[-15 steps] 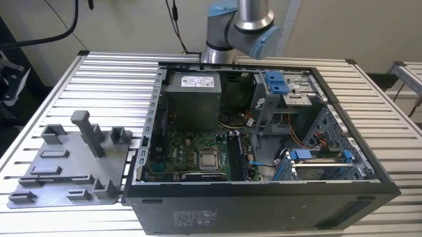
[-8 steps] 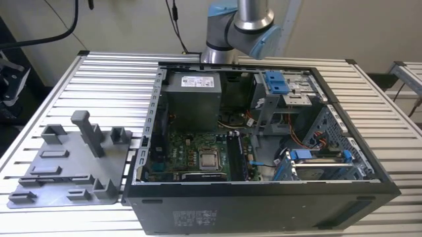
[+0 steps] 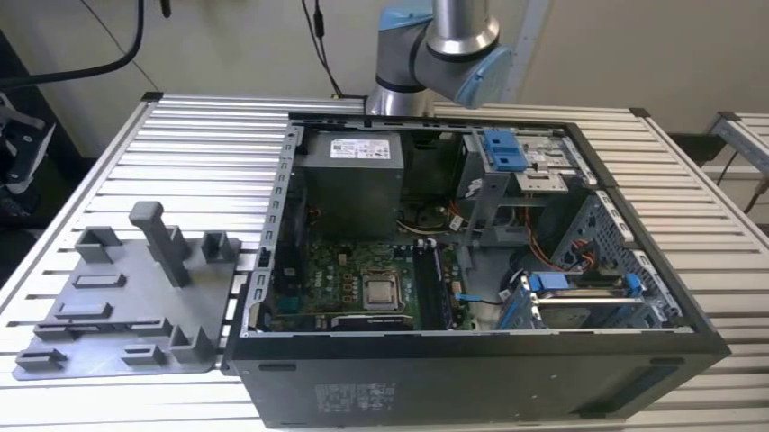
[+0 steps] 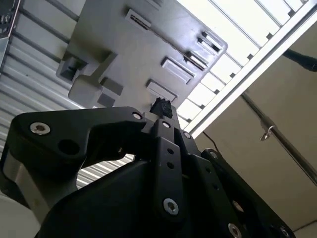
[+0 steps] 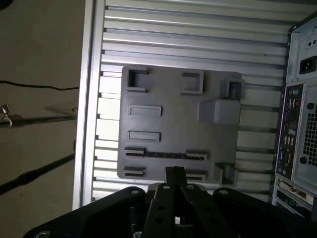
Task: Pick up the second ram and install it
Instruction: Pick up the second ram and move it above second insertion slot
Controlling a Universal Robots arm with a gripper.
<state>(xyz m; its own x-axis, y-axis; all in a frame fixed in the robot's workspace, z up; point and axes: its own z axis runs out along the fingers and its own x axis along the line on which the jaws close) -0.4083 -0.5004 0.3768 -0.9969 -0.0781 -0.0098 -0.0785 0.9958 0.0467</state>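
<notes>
Slatted surface (image 3: 180, 135) carries a grey fixture (image 5: 168, 124) at the exterior view's left of an open computer case (image 3: 481, 360). Second ram (image 5: 163, 155) sits on edge in the fixture's slots. Gripper (image 5: 174, 171) hangs above it, jaws pressed together, holding nothing.

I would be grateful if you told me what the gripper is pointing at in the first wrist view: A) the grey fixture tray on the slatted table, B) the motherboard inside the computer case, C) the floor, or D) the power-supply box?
A: in the first wrist view the gripper points at the grey fixture tray, which lies flat on the slatted table beside the computer case.
</notes>
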